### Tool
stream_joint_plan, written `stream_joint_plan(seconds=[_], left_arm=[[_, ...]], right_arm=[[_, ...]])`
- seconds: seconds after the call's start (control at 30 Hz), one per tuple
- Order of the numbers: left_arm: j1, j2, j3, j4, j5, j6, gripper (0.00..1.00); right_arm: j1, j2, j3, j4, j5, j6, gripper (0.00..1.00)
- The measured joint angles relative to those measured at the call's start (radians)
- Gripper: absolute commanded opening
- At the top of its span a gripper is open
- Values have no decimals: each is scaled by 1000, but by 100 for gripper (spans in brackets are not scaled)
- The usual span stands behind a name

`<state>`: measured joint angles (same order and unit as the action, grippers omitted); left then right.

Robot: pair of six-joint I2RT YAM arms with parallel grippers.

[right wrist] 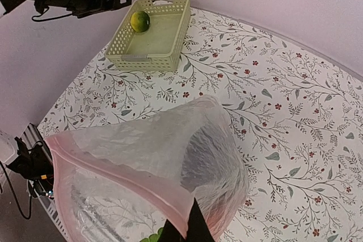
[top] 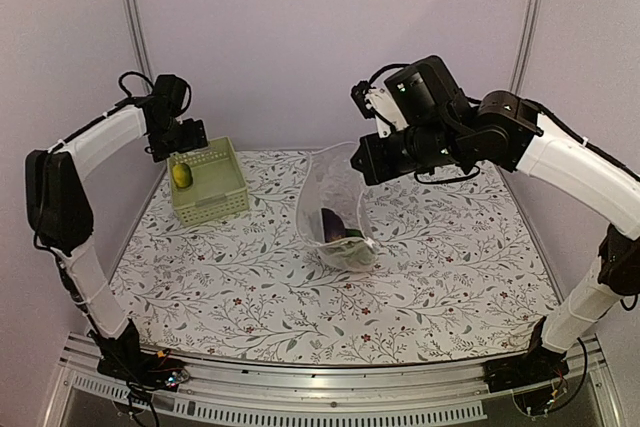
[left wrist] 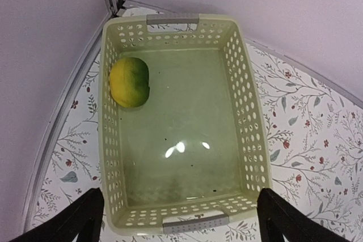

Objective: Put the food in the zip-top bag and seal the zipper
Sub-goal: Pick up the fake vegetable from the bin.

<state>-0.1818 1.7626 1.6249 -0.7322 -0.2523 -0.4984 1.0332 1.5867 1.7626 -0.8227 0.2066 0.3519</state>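
From above: in the zip-top bag (top: 325, 182) at the middle of the table (top: 450, 267), already a dark eggplant (top: 332, 220) and green pieces (top: 352, 250); at far left, in the basket (top: 212, 209), one yellow-green piece (top: 181, 174) left to fetch, the left gripper (top: 186, 139) hanging just above it. Through the left wrist: fingers spread wide, holding nothing, that last piece against the basket's far-left wall. Through the right wrist: right gripper (right wrist: 193, 222) pressed together on the pink zipper (right wrist: 113, 181), holding the mouth up and agape. Judged well along: one piece to move, then the sealing, not yet begun.
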Motion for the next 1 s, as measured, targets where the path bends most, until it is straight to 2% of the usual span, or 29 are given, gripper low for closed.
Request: stream_joint_plan(seconds=[0.23, 0.43, 0.63, 1.0], left_arm=[[34, 240, 209, 12, -132, 64, 86], [39, 402, 369, 12, -232, 130, 85], [55, 488, 426, 5, -262, 163, 83], [102, 617, 516, -29, -263, 211, 72]], right_arm=[[0, -3, 0, 0, -8, 6, 0], [0, -3, 0, 0, -21, 14, 0], [0, -3, 0, 0, -29, 24, 0], [0, -2, 0, 0, -52, 33, 0]])
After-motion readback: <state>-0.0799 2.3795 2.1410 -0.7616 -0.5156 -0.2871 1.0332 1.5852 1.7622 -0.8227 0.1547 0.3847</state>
